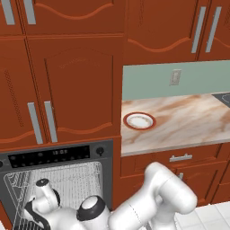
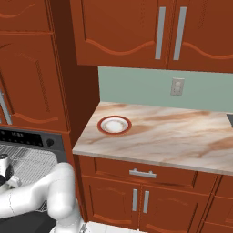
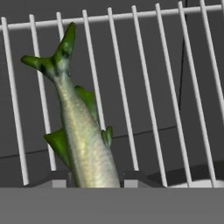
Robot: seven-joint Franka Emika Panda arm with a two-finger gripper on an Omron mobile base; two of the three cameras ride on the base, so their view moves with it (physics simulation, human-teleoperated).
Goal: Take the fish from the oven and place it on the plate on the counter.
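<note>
As far as legible, fish [image 3: 83, 131] between gripper [image 3: 94, 180] fingertips bears no writing

One fish [image 3: 83, 131] lies on one wire rack [image 3: 144, 87]. There is one oven [image 1: 56, 157] with two knobs [image 1: 100, 151], one plate [image 1: 139, 121] on one counter [image 1: 188, 121], and one wall outlet [image 1: 175, 77]. Two fingertips [image 3: 59, 178] show beside the fish. Upper cabinets in the right base view carry two long handles [image 2: 160, 32].
</note>
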